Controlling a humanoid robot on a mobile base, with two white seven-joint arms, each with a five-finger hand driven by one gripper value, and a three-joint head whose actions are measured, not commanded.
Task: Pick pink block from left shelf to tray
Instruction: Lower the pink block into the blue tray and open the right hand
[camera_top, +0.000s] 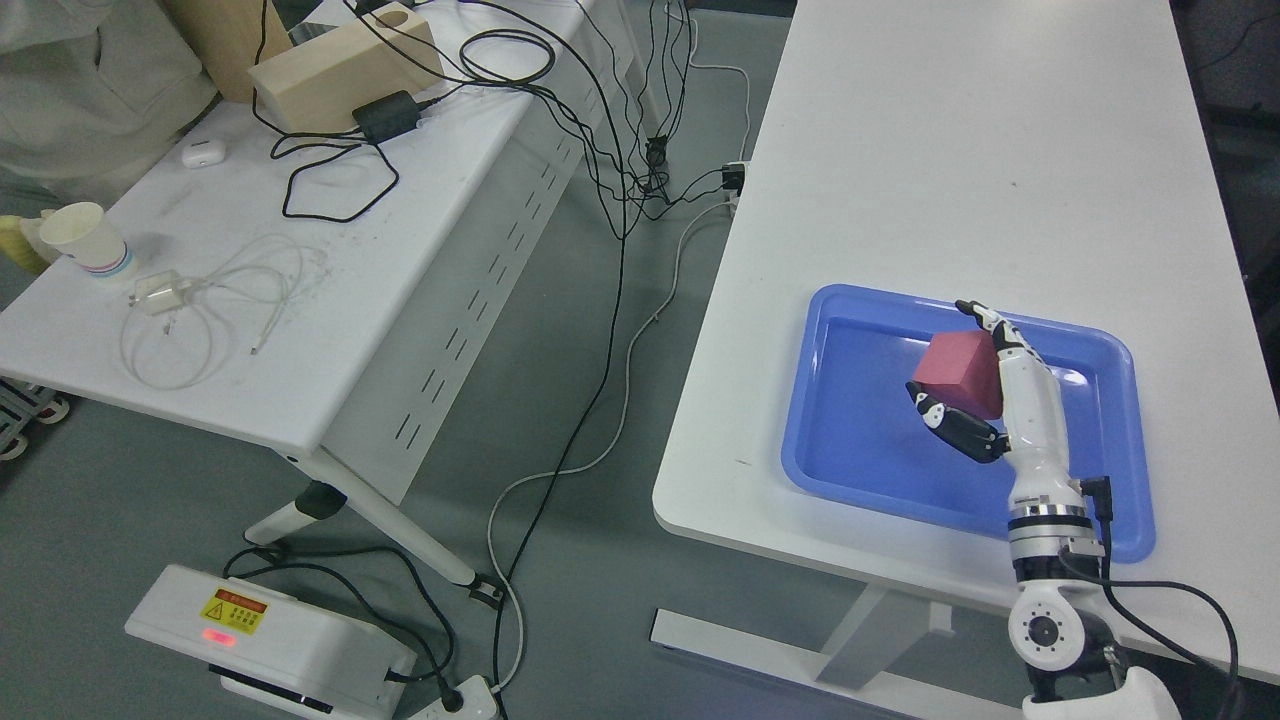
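Holding a pink block above the blue tray, the right hand rises from the lower right.

Its fingers curl around the block, a dark thumb under the lower edge and white fingers along the far side. The block is a plain, matte, dusty-pink cube with sharp edges, tilted so one corner points down-left. The tray lies on the white worktop. A second worktop at left carries cables and a paper cup.
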